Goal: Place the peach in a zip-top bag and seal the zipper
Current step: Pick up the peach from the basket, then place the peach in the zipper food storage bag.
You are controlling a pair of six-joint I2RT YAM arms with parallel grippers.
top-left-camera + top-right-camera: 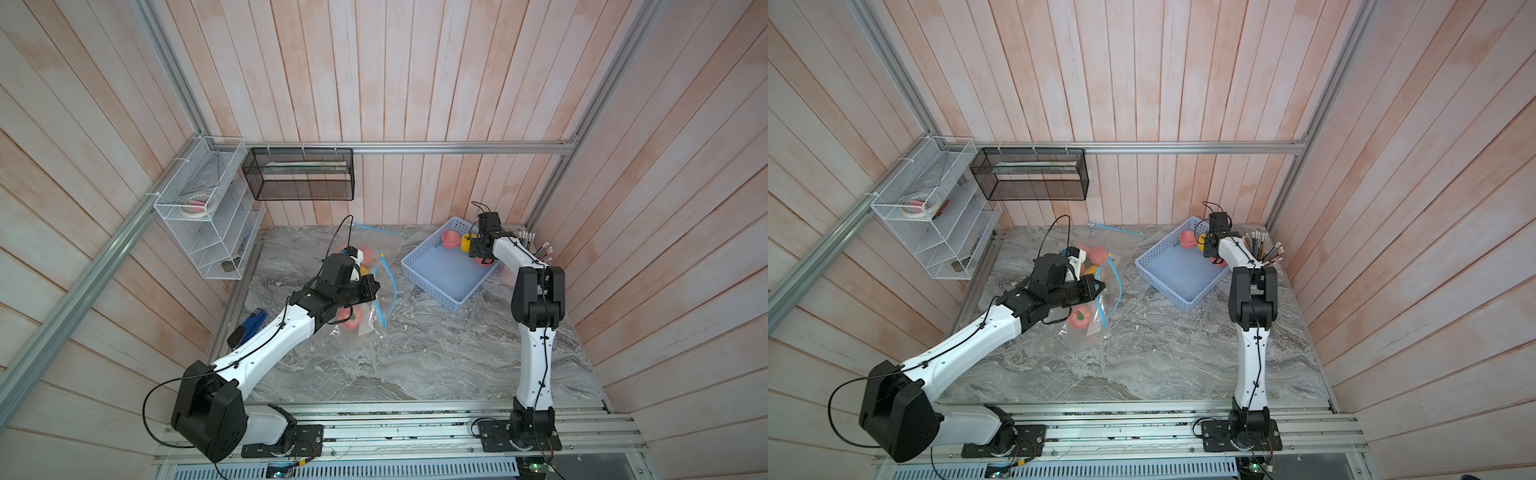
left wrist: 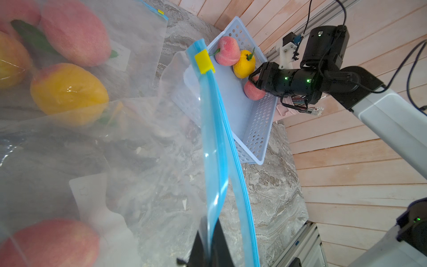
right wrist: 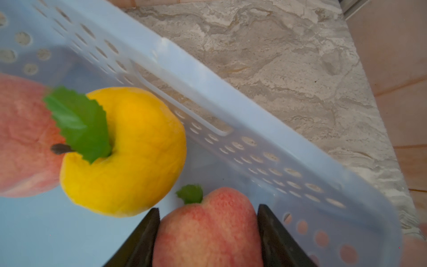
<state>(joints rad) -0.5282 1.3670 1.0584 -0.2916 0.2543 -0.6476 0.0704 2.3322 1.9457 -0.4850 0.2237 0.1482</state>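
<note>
- Black fingers (image 3: pixel 143 238) of the right gripper (image 3: pixel 208 209) are sitting nearest the right wrist camera, pressing on both sides of a pink-red round peach (image 3: pixel 208 235). The fruit is lying inside a pale blue perforated plastic basket (image 3: pixel 231 104), just beside a yellow peach with a green leaf (image 3: pixel 129 157).
- At the left wrist, the left gripper (image 2: pixel 209 245) is pinching the blue zipper strip (image 2: pixel 215 150) of a clear plastic zip-top bag (image 2: pixel 138 166). The bag's mouth is gaping, and its yellow slider (image 2: pixel 204 61) is sitting at the strip's far end.
- In both top views, the basket (image 1: pixel 428 287) is lying at 2 o'clock from the held bag (image 1: pixel 394 291), apart from it on the grey marble tabletop (image 1: pixel 415 357).
- Picking the fruit looks like the step in hand. The next move is calling for a lift clear of the basket wall, then a carry toward 8 o'clock into the open mouth.
</note>
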